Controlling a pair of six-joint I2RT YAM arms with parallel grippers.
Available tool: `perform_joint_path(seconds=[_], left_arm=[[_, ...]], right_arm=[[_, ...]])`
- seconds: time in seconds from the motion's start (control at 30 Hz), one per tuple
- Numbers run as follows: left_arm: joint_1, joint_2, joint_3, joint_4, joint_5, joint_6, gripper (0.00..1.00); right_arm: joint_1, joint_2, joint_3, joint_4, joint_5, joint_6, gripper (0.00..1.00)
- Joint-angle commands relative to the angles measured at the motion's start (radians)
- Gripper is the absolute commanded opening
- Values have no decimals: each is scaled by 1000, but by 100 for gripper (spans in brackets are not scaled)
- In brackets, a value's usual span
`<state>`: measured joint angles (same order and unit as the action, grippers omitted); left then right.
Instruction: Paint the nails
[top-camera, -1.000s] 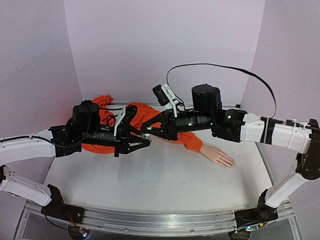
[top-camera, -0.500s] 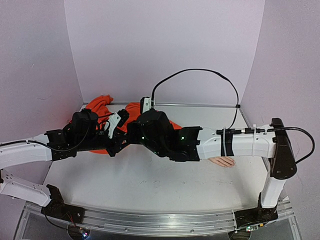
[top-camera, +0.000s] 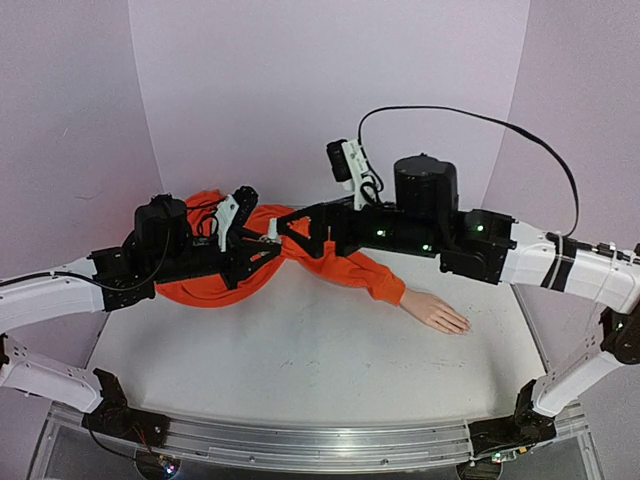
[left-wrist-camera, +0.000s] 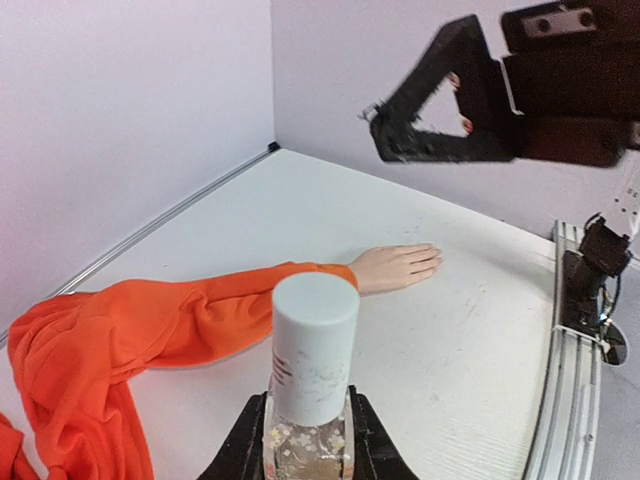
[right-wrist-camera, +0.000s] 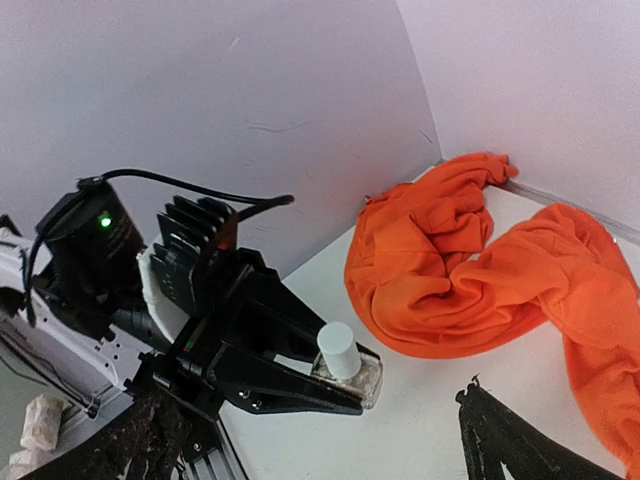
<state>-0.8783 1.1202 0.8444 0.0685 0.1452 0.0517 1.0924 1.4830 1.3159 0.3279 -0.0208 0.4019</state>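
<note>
Left end effector (left-wrist-camera: 308, 452) clamped on capped bottle (left-wrist-camera: 310, 425) to steady it, right end effector (left-wrist-camera: 385, 135) wide, near and facing its cap (left-wrist-camera: 315, 345), probably to unscrew; nails (left-wrist-camera: 432, 258) on mannequin hand (left-wrist-camera: 395, 267) flat on tabletop (left-wrist-camera: 470, 340), well apart from bottle.

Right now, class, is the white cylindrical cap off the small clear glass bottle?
No, the white cylindrical cap sits on the clear bottle held in the left gripper.
</note>
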Motion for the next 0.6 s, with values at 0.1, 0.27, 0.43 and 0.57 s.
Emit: perform_joint_path(seconds=[0.1,0.27,0.43,0.57], left_arm=[[1,65,94,61,421,-34,0],[1,106,115,61,519,-81,0],[1,121,128,61,580,-91,0],[1,125,128,60,595,-89,0]], right_arm=[[-105,-95,-104,78,-372,-194,93],[-144,-97,-144,142,-563,-208,75],[-146,-98,-170,180,-611,-225,58],[-146,-83,-163,191,-609,-225,53]])
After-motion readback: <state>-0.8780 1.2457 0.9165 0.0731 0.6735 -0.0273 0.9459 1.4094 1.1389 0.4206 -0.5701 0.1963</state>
